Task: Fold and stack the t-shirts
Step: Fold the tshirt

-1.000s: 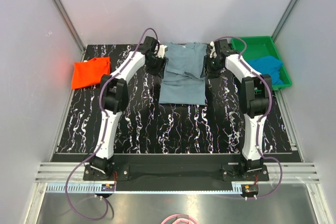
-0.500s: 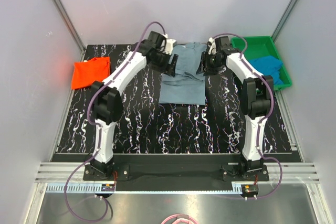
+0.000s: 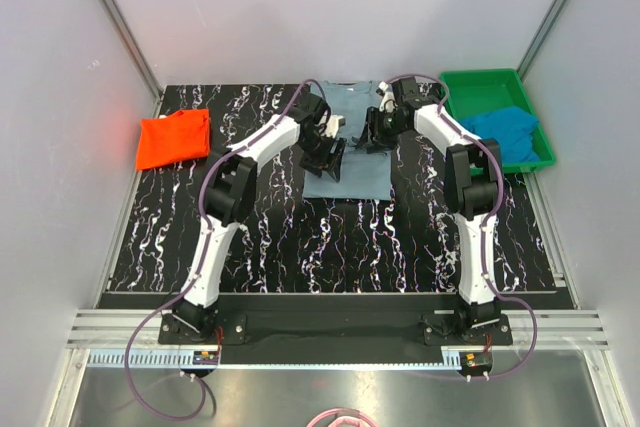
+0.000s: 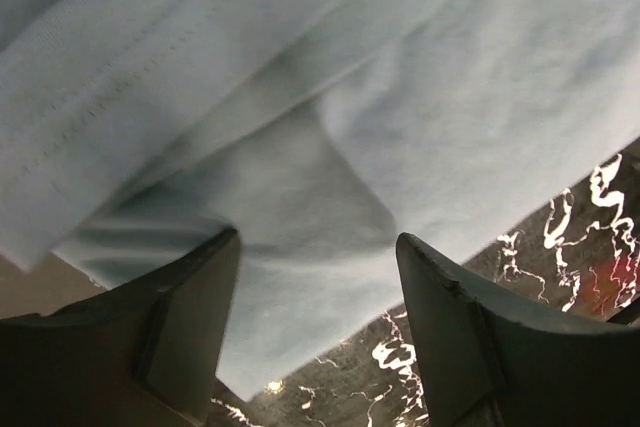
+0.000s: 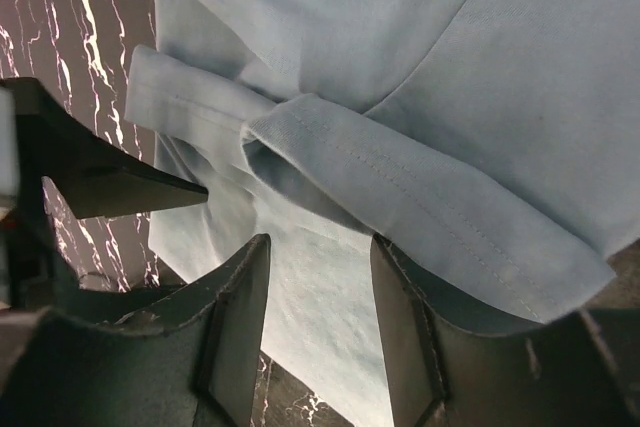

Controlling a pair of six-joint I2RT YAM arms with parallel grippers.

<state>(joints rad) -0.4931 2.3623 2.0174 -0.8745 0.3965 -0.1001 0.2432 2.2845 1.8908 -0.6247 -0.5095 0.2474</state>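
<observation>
Black white-veined tabletop (image 3: 340,237) inside pale grey walls (image 3: 330,7), aluminium rail (image 3: 120,327) in front

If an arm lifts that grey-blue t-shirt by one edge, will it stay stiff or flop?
Probably flop: the grey-blue t-shirt lies in soft folds, its sleeve doubled over, so a lifted edge would likely drape and unfold. It looks thin, so probably light. Pushed across the table, it would likely bunch up, as the rounded wrinkle suggests.

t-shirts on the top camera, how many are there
3: a grey-blue one mid-back of the table, an orange-red one at its left edge, a bright blue one in the green tray. More may hide beneath them.
</observation>
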